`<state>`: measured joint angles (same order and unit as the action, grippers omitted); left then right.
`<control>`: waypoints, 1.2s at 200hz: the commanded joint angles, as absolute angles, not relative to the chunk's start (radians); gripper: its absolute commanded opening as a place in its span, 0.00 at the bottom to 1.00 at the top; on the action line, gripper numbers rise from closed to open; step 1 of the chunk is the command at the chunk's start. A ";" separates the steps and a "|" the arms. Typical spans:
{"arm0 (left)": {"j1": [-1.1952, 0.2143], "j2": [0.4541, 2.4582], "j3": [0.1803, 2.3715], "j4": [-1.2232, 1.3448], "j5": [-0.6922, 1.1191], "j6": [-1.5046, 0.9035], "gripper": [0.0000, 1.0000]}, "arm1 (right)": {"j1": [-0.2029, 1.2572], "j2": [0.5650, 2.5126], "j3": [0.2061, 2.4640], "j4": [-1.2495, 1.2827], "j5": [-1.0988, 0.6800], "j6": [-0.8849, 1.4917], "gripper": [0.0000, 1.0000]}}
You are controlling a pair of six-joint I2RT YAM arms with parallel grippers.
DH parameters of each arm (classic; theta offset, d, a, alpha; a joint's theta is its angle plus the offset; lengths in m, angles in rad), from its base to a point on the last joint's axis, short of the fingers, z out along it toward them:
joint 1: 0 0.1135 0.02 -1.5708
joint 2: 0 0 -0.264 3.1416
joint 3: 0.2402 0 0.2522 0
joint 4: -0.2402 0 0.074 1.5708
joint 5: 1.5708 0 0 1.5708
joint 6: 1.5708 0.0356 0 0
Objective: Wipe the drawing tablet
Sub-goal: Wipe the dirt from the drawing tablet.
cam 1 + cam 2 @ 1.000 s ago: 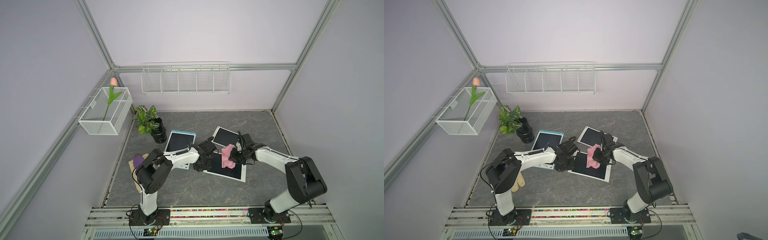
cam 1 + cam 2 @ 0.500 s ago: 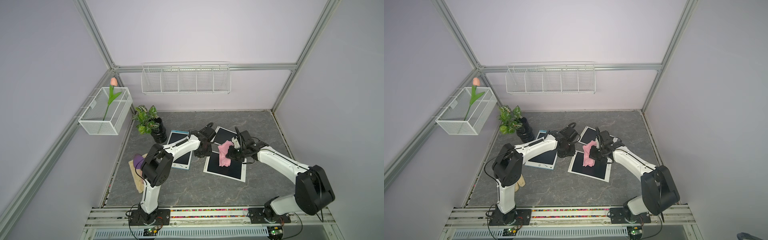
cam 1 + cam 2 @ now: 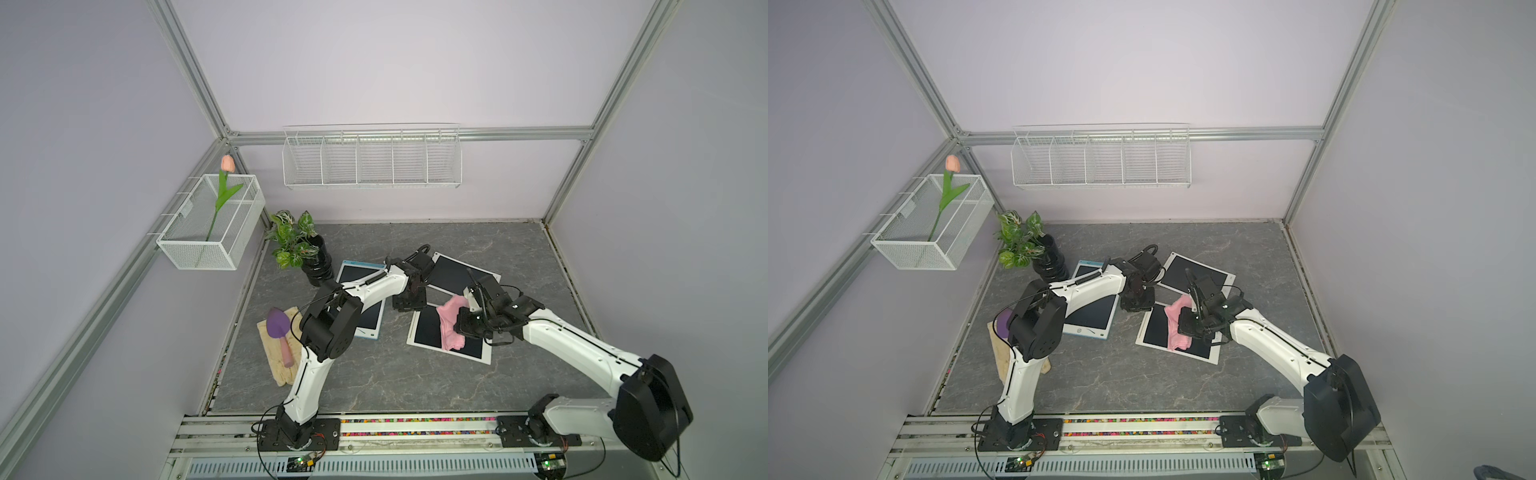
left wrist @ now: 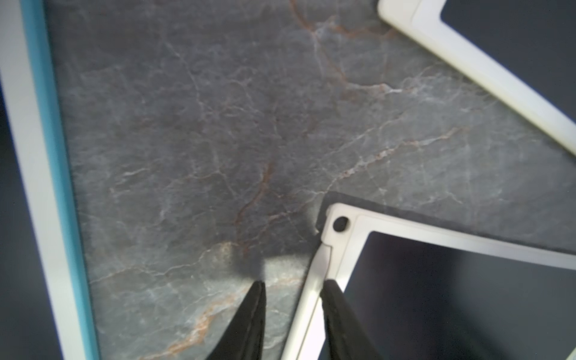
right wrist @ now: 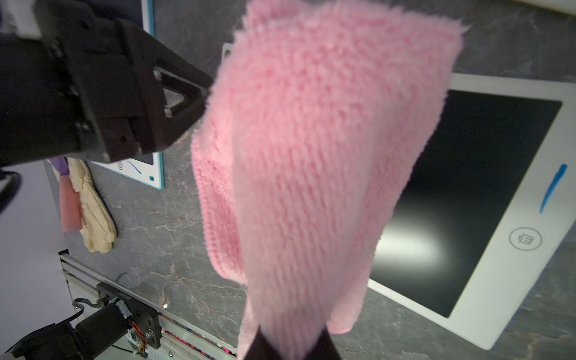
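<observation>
While right hand (image 5: 290, 341) grips cloth (image 3: 449, 332), drawing tablet (image 3: 428, 328) lies flat, long axis crosswise.

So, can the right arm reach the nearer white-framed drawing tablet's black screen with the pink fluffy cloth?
Probably yes. The right end effector holds the pink fluffy cloth over the nearer white-framed drawing tablet, nothing else shows on its screen, and the left end effector sits only at one corner.
</observation>
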<state>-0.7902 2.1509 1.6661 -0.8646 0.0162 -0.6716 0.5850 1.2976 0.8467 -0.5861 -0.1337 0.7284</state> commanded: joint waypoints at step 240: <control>-0.814 2.284 1.797 -1.005 -0.037 -0.503 0.31 | 0.754 1.263 0.840 -0.647 0.025 0.875 0.07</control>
<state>-0.8280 2.2314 1.7870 -0.9676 -0.0425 -0.5755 0.7387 1.2617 0.8371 -0.6209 -0.0475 0.7921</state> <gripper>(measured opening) 0.315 0.084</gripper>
